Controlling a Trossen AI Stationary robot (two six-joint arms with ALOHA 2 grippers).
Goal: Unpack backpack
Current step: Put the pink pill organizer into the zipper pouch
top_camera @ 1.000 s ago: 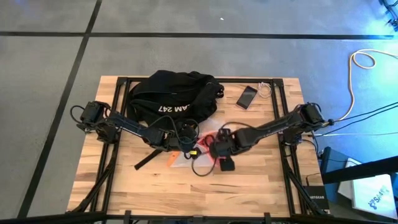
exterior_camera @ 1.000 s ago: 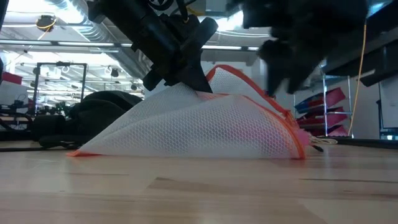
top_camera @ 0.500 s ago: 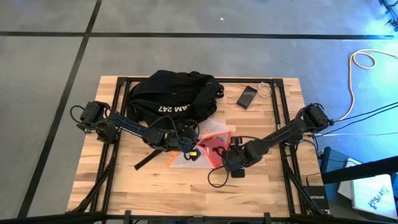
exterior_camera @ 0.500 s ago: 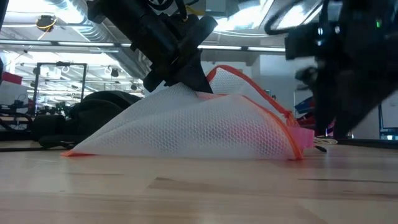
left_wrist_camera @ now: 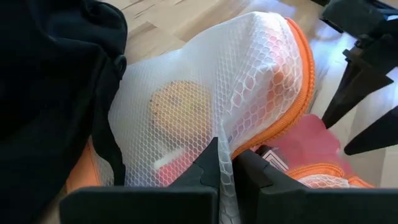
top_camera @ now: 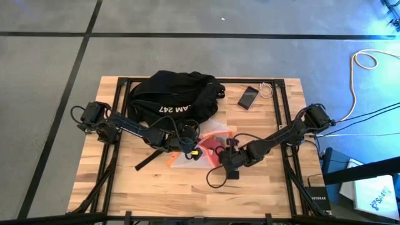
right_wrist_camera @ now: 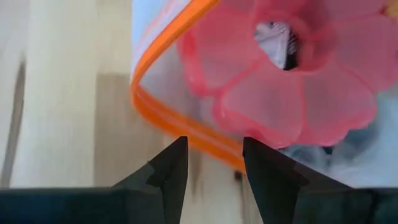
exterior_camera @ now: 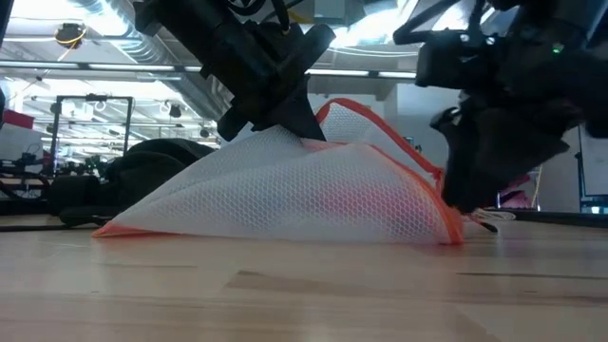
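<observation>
Two grippers meet at the mesh bag [exterior_camera: 294, 190] — left gripper [left_wrist_camera: 225, 163] pinches its netting, right gripper [right_wrist_camera: 214, 163] half-open just beside its orange rim [right_wrist_camera: 180, 121].

The high view looks straight down on the whole table [top_camera: 125, 187]. The low view sits at tabletop height, close to the mesh bag [exterior_camera: 304, 185], facing the room. Each wrist view looks past its own fingers, very near that same bag, which all views share.
</observation>
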